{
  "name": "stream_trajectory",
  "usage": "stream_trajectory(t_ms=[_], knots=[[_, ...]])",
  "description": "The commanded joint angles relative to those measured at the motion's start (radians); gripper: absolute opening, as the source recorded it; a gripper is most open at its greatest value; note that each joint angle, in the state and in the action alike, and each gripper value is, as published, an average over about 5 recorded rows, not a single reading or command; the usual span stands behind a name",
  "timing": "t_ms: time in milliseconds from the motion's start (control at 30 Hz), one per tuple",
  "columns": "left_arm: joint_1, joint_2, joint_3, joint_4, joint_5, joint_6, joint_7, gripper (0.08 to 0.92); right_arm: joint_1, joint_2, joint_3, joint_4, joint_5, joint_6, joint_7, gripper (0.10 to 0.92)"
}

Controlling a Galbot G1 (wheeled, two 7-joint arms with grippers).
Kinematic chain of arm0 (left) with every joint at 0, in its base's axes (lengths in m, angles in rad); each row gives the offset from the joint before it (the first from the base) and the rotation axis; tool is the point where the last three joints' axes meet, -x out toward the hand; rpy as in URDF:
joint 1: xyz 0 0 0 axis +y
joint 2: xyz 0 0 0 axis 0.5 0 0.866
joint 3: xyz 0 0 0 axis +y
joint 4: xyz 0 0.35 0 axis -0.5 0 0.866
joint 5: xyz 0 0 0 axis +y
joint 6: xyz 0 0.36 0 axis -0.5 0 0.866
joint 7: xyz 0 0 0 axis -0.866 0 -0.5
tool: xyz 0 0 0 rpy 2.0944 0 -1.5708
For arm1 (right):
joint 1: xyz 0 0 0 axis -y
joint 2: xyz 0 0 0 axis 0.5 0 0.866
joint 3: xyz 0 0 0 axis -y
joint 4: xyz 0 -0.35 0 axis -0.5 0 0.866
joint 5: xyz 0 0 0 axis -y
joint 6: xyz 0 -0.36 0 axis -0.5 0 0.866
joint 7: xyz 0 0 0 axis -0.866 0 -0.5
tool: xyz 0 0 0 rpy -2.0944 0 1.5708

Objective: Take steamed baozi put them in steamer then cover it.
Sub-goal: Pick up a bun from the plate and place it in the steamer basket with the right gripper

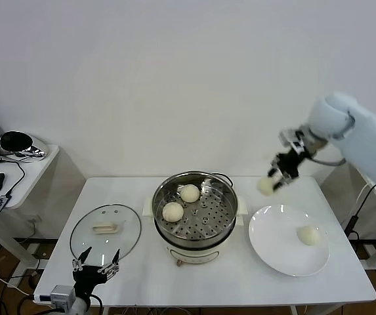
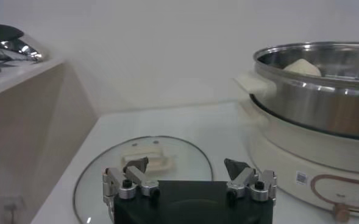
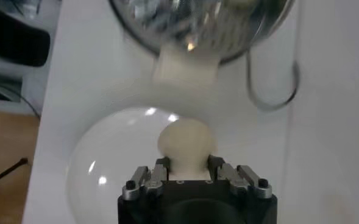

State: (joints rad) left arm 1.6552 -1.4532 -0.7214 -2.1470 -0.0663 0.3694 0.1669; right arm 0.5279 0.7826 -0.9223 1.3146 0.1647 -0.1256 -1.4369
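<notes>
A small, round, cream-white steamed dough bun (image 3: 186, 141) was pinched between the jaws of the right gripper (image 1: 276, 177), which held it in the air above the far right part of the white table (image 1: 135, 269), between the steamer and the plate and clear of both; lifted that high, it would likely pass over the pot's rim without bumping it. The round, shiny stainless-steel steamer (image 1: 224, 187) stood at the middle of the table on its white electric base, and two more cream-white buns (image 1: 189, 193) lay on its perforated steel tray, close together on the side toward the robot's left, leaving the rest of the tray free for the others. To the steamer's right, a flat white round plate (image 1: 273, 243) carried one last bun (image 1: 308, 235) near its right edge, so by this count the loading looked about half done. The round clear glass lid (image 1: 89, 237), with its metal rim and cream-white oblong handle, rested flat on the table to the steamer's left, out of the way until the buns were in. The left gripper (image 1: 96, 266) hung just above the lid's near edge with its jaws spread wide and nothing between them, seemingly waiting for the covering step.
</notes>
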Motion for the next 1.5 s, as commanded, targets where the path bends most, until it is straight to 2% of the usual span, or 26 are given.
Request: stream_trajectory(t_ms=[33,200,367,667,867,1133,1500], knots=[[0.006,-0.004,-0.014,-0.021,-0.004,0.008,-0.010,0.823,0.206,0.184,-0.140,-0.077,0.209,0.306,-0.011,0.424],[0.009,-0.003,-0.028,-0.035,-0.013,0.014,-0.014,0.823,0.170,0.239,-0.191,-0.014,0.176,0.482,0.028,0.424],[0.008,-0.004,-0.034,-0.041,-0.016,0.018,-0.023,0.823,0.128,0.304,-0.196,0.025,0.002,0.606,0.049,0.424],[0.021,-0.018,-0.024,-0.073,-0.011,0.020,-0.026,0.823,0.026,0.392,-0.198,0.087,-0.280,0.745,0.107,0.424],[0.025,-0.019,-0.024,-0.081,-0.011,0.021,-0.028,0.823,-0.060,0.423,-0.178,0.101,-0.438,0.779,0.131,0.424],[0.019,-0.025,-0.018,-0.064,-0.009,0.022,-0.030,0.823,-0.108,0.403,-0.218,0.138,-0.432,0.774,0.181,0.426],[0.023,-0.036,-0.013,-0.067,-0.011,0.024,-0.034,0.823,-0.159,0.417,-0.217,0.108,-0.403,0.739,0.189,0.427]])
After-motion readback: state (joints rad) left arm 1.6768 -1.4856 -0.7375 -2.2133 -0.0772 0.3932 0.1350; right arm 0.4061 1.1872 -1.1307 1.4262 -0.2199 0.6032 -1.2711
